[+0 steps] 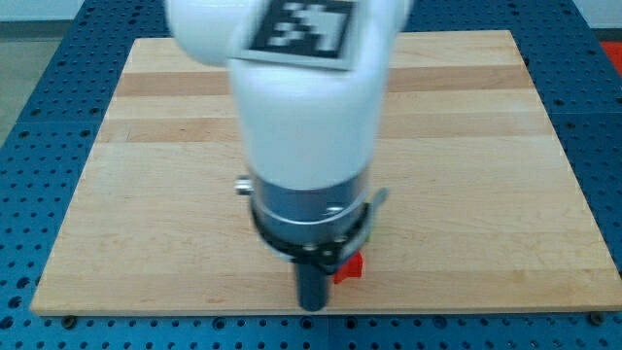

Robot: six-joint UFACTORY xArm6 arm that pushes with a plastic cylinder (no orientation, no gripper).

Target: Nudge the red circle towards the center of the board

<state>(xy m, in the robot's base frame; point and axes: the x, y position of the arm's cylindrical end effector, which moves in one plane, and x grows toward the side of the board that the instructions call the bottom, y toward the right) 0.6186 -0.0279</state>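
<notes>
One view to work with, and the arm fills the middle of it. The white arm body [306, 107] comes down from the view's top over the middle of the wooden board [486, 175], with a black-and-white square marker [299, 26] on its upper face. Below the white shell sits a metal collar [311, 209], and out of that collar drops the dark rod [313, 277].

My tip [313, 307] is right at the rod's lower end, close to the board's bottom edge, roughly mid-width. There are no jaws on this rig to call apart or together: it ends in the plain rod.

Now the red block [350, 267]: it peeks out just to the view's right of the rod, partly tucked under the collar. Only a small red piece shows, so I cannot make out its shape. It sits near the board's bottom edge, well below the board's centre. Whether the rod is touching it or merely just beside it, I cannot tell from here; the two look very close, with the tip a little lower and to the view's left of the red.

A sliver of green [367, 233] shows at the collar's right edge, just above the red block; too little is visible to say what it is.

Around the board lies a blue perforated table surface [39, 117], visible on the view's left, right and bottom.
</notes>
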